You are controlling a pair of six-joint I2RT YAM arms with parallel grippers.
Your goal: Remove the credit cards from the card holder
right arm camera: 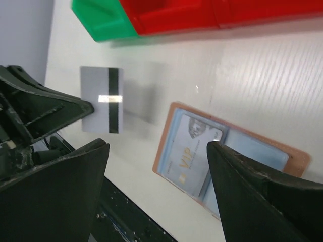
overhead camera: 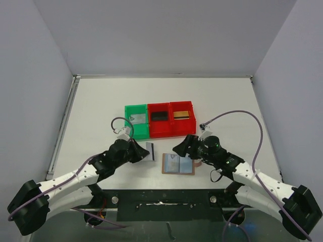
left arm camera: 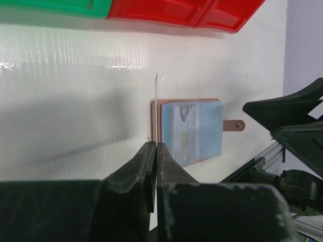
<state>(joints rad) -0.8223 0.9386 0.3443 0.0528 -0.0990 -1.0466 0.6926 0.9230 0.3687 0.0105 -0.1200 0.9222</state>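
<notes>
Left wrist view: left tool [left arm camera: 155, 147] has its jaws pressed together on the lower edge of a striped card [left arm camera: 156, 101], seen edge-on and standing upright. The card is clear of the tabletop [left arm camera: 75, 91].

Right wrist view: same striped card [right arm camera: 102, 106] shows a silver-grey face with one black stripe, just left of the card holder [right arm camera: 282, 156]. Right tool [right arm camera: 157, 151] has its jaws wide apart with nothing between them, poised over the card holder.

Top external view: left tool [overhead camera: 141, 151] sits left of the card holder [overhead camera: 178, 164], and right tool [overhead camera: 180, 146] sits at its far right corner.

Card holder lies open and flat on the tabletop, brown border around blue-grey pockets. A pale blue VIP card [right arm camera: 189, 151] sits in its left-hand pocket. Strap tab [left arm camera: 234, 125] projects from its right edge.

Beyond the card holder, well apart from it, stands a row of bins:
- green bin [overhead camera: 127, 123], to the far left, holds a grey card [overhead camera: 137, 118];
- red bins [overhead camera: 170, 131], straight beyond, hold a black card [overhead camera: 159, 115] and a gold-tan card [overhead camera: 181, 114].
</notes>
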